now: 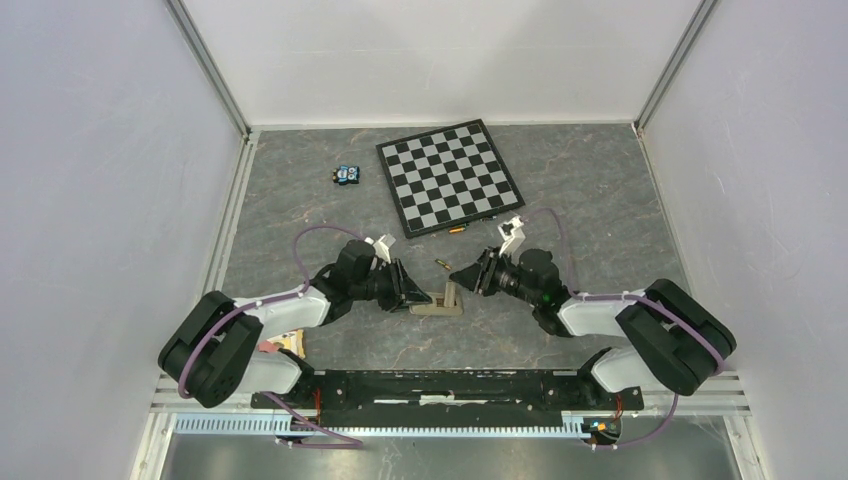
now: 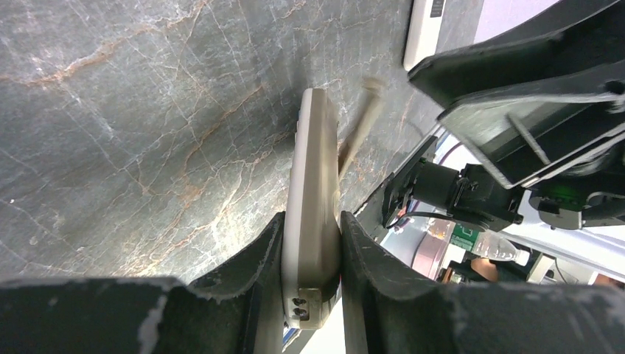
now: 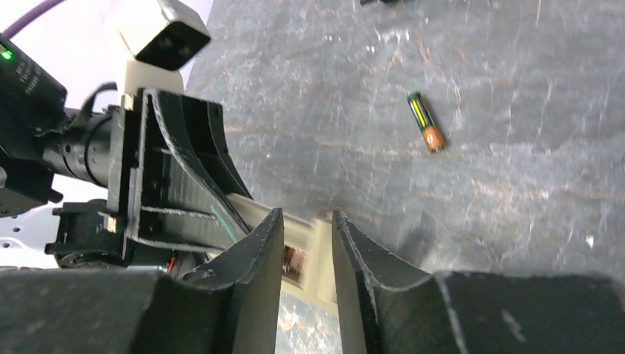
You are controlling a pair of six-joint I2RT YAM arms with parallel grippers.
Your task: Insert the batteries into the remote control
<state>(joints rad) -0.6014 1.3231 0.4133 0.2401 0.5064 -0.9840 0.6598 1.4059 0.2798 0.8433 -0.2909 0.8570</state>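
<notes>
The left gripper [image 2: 312, 221] is clamped on the edge of the remote [image 2: 313, 147], holding it on its side at the centre of the top view. The right gripper [image 3: 308, 217] hovers over it, jaws narrowly apart with the battery cover between them. One battery [image 3: 425, 122] lies loose just above the remote; the other [image 1: 457, 230] lies by the chessboard [image 1: 450, 177]. Loading has not begun. Next, the right gripper should probably lift the cover away and set it down, then open over the nearer battery and pinch it across its middle.
</notes>
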